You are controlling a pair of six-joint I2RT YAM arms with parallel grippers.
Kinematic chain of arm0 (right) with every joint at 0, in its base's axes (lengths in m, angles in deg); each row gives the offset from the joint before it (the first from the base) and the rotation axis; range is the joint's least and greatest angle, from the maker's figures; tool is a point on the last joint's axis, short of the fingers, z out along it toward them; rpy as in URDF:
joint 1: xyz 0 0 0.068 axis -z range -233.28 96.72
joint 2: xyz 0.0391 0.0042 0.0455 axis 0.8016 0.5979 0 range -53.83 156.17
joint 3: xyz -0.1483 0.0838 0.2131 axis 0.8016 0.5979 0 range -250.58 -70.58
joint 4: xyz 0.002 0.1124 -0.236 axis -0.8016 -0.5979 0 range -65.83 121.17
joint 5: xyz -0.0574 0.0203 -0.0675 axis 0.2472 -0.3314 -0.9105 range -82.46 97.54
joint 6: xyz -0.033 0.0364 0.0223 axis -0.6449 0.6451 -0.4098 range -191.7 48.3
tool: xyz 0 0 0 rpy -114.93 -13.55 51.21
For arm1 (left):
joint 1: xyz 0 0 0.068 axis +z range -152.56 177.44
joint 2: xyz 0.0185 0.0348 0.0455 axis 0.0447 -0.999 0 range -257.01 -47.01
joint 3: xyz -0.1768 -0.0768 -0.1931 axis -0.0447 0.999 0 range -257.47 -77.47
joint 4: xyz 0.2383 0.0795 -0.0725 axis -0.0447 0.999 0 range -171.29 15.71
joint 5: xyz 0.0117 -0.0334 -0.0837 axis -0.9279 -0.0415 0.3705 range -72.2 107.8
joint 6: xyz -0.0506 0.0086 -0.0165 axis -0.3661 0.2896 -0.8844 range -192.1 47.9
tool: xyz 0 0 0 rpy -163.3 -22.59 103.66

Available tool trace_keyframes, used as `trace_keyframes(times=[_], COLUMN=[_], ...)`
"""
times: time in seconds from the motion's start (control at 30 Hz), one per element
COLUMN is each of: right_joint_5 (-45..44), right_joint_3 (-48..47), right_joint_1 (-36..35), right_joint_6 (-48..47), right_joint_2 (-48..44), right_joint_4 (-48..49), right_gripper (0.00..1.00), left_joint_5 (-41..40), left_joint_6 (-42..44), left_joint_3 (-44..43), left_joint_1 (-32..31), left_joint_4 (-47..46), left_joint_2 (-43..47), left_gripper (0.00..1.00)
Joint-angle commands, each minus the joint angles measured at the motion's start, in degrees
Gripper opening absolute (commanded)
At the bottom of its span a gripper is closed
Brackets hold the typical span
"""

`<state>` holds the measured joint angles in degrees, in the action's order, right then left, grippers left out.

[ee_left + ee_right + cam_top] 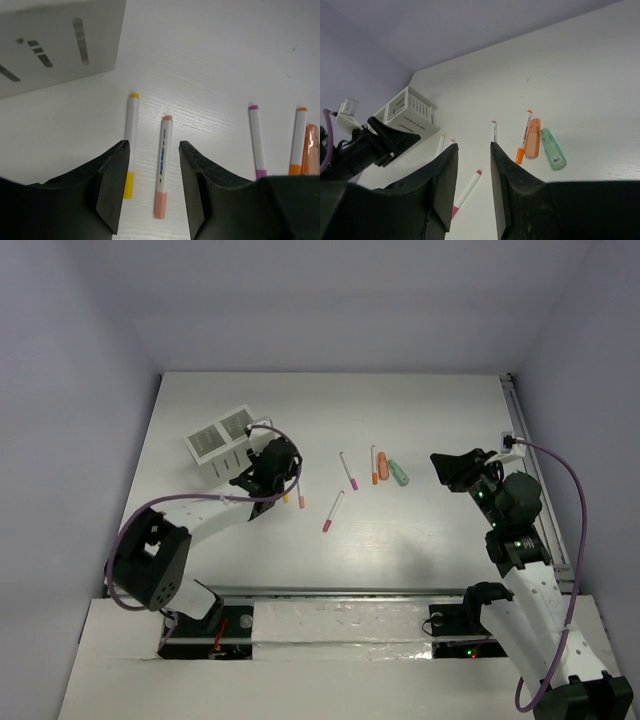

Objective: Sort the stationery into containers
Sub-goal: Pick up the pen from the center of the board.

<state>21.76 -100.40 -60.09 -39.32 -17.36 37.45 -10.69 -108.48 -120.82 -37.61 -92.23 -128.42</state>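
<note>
Left pincer [153, 146] spread astride the peach-ended pen [163, 165], flat on the tabletop [215, 60] just right of the yellow-ended pen [131, 130], near the organiser box [55, 45]. Pick-up step, seemingly; next: descend, close on peach alone. Right pincer [474, 150] slightly parted, empty.

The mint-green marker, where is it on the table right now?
In the top view the mint-green marker lies flat, right of centre, beside the stubby orange marker, between it and the right gripper.
</note>
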Motion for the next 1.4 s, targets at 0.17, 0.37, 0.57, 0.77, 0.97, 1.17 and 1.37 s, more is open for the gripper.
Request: trace_keyframes(times=[0.17, 0.37, 0.57, 0.77, 0.97, 1.17, 1.37], right_joint_5=[2.8, 3.8, 4.1, 4.3, 4.4, 4.1, 3.8], right_joint_3=[-0.6, -0.3, -0.3, -0.1, 0.4, 0.3, 0.2], right_joint_1=[0.1, 0.1, 0.1, 0.1, 0.1, 0.1, 0.1], right_joint_6=[-0.8, -0.7, -0.6, -0.4, 0.0, -0.2, -0.3], right_joint_2=[-0.3, 0.0, -0.2, -0.1, -1.1, -1.6, -2.4], right_joint_4=[3.6, 4.3, 4.5, 5.1, 5.8, 5.3, 5.1], right_gripper=[0.38, 0.39, 0.39, 0.4, 0.4, 0.4, 0.4], left_joint_5=[-1.1, -0.6, -0.5, -0.3, 1.6, 4.4, 5.3], left_joint_6=[3.9, 4.2, 3.9, 4.2, 4.8, 3.9, 2.3], left_joint_3=[-10.1, -11.9, -10.6, -12.5, -13.4, -12.1, -8.9], left_joint_1=[3.0, 4.1, 4.7, 4.7, 5.3, 5.3, 5.9], left_joint_4=[2.5, 3.2, 2.3, 2.9, 3.5, 3.6, 3.0], left_joint_2=[-11.6, -16.8, -19.0, -23.0, -23.6, -22.2, -19.0], left_gripper=[0.38, 0.35, 0.34, 0.34, 0.3, 0.15, 0.0])
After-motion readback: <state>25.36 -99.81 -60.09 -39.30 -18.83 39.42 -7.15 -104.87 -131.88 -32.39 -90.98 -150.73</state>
